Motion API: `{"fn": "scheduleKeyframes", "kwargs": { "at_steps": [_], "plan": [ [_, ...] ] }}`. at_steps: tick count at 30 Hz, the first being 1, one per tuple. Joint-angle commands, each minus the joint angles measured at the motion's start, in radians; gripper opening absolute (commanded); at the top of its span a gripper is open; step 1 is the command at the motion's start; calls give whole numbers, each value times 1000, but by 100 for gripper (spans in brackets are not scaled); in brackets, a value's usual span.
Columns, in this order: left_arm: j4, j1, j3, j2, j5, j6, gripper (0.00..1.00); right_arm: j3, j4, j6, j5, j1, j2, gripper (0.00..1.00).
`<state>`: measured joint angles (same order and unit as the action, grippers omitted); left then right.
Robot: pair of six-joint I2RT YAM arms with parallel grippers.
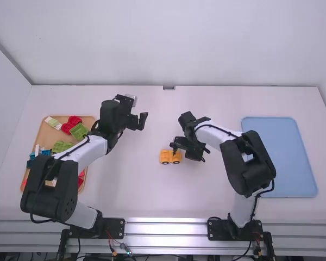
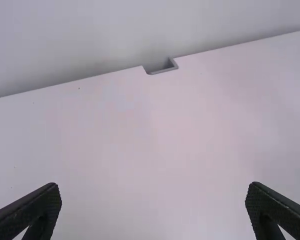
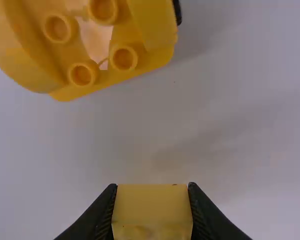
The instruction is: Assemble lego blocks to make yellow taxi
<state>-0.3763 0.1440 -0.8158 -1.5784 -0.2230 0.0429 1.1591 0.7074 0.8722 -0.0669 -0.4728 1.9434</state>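
A yellow car base [image 1: 170, 156] with dark wheels stands near the middle of the table. Its open studded part, the car base [image 3: 102, 50], fills the upper left of the right wrist view. Over the car's right end is my right gripper [image 1: 176, 145]. In its wrist view the right gripper [image 3: 152, 210] is shut on a yellow block [image 3: 152, 207], held apart from the car. My left gripper [image 1: 137, 120] is farther back and to the left; the left gripper [image 2: 154, 210] stands wide open with nothing between its fingers.
At the left an orange tray [image 1: 42, 138] holds red, green, blue and other blocks, partly behind the left arm. A blue tray [image 1: 285, 157] lies at the right, beside the right arm. A small notch [image 1: 169, 87] marks the table's far edge.
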Motion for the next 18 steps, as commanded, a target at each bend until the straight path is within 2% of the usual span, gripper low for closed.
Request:
{"fn": "scheduleKeyframes", "kwargs": {
  "at_steps": [1, 2, 3, 5, 7, 8, 10, 13, 14, 18],
  "plan": [
    [3, -11, 2, -2, 7, 9, 99, 5, 4, 24, -11, 2, 15, 0],
    [3, -12, 2, -2, 7, 13, 99, 5, 4, 24, -9, 2, 15, 1],
    [3, -14, 2, -2, 7, 18, 99, 5, -2, 28, -10, 3, 15, 9],
    [3, -12, 2, -2, 7, 17, 99, 5, -4, 47, -3, 3, 15, 19],
    [3, -9, 2, -2, 7, 18, 99, 5, -12, 51, 10, 4, 15, 40],
    [4, -9, 2, -2, 7, 18, 99, 5, -14, 48, 14, 5, 15, 42],
    [6, -10, 2, -2, 6, 18, 99, 5, -23, 50, 48, 16, 15, 56],
    [6, -10, 2, -2, 7, 17, 99, 5, -26, 48, 48, 16, 15, 62],
    [5, -10, 2, -2, 7, 18, 99, 5, -23, 44, 20, 16, 14, 98],
    [-6, -9, 2, -2, 7, 17, 99, 42, 9, -33, -29, 14, 6, 99]
  ]
}}
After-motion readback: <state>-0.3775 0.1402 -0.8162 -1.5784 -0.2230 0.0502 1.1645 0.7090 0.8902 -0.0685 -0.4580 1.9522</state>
